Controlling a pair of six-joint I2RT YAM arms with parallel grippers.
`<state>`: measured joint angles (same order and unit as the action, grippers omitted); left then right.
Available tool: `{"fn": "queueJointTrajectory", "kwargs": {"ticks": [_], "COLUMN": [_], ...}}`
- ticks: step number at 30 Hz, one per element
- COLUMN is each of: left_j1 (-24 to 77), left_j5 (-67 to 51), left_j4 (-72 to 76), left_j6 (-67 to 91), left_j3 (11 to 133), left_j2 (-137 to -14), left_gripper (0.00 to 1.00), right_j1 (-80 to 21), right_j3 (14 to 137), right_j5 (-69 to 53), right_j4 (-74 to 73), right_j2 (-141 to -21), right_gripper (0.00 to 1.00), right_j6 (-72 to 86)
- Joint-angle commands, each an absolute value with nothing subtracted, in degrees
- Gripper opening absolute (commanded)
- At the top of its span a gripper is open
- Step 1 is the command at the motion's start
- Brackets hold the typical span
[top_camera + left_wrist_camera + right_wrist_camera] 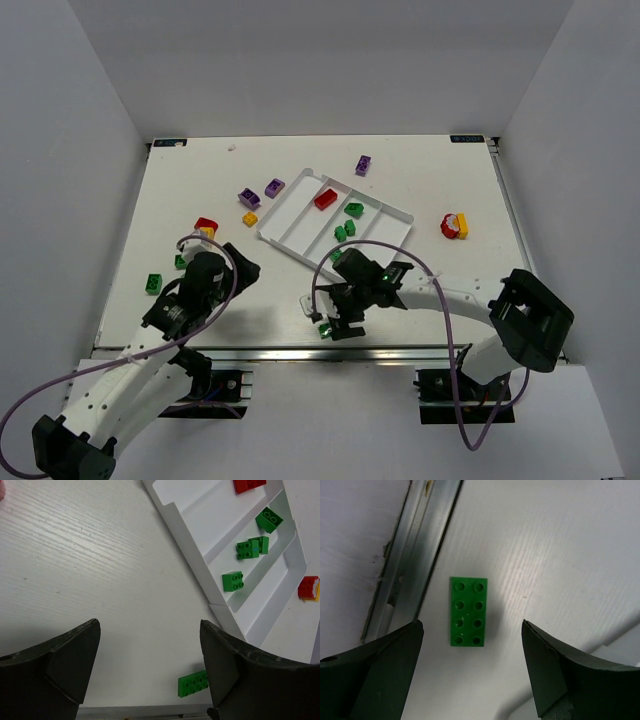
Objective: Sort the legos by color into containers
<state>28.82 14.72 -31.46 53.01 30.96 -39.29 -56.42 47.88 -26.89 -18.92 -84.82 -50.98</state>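
A white tray (285,212) with four long compartments sits slanted in the middle of the white worktop (420,170). One red lego (325,198) lies in the second compartment from the left. A few green legos (233,581) lie in a row in the compartment next to it. One of them has a tiny blue mark on top, too small to read. More legos are scattered on the worktop. There are three purple legos (274,187), one past the tray's far side and two to its left. A yellow lego (250,218) lies near its left side. A red and yellow bunch (455,225) is off to the right. The right gripper (472,635) hangs over a flat green eight-stud lego (468,611) that lies close to the metal rail (415,560) at the near edge. Its jaws are wide open, one on each side, not touching the lego. The left gripper (149,625) has its jaws wide open too, over bare worktop. Two little black labels (168,143) at the far corners are too small to read.
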Motion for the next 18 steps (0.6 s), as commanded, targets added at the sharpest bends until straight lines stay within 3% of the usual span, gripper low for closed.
{"fn": "queueJointTrajectory", "kwargs": {"ticks": [1, 6, 18], "left_j1": [28.56, 28.48, 28.48], "left_j5": [17.93, 20.04, 20.83], "left_j4": [-34.62, -36.21, -37.0], "left_j6": [55.37, 56.6, 57.04], "left_j3": [29.36, 29.27, 29.36], "left_j2": [-36.57, -34.63, -34.37], "left_gripper": [0.9, 0.9, 0.9], "right_j1": [-59.06, -61.61, -62.05], "right_j3": [46.06, 45.7, 45.35], "right_j5": [-24.35, -21.46, -15.82], "right_j4": [-15.82, -14.07, -11.16], "right_j2": [-85.43, -87.62, -90.61], "right_gripper": [0.84, 0.82, 0.68], "right_j6": [-47.2, -45.01, -42.89]}}
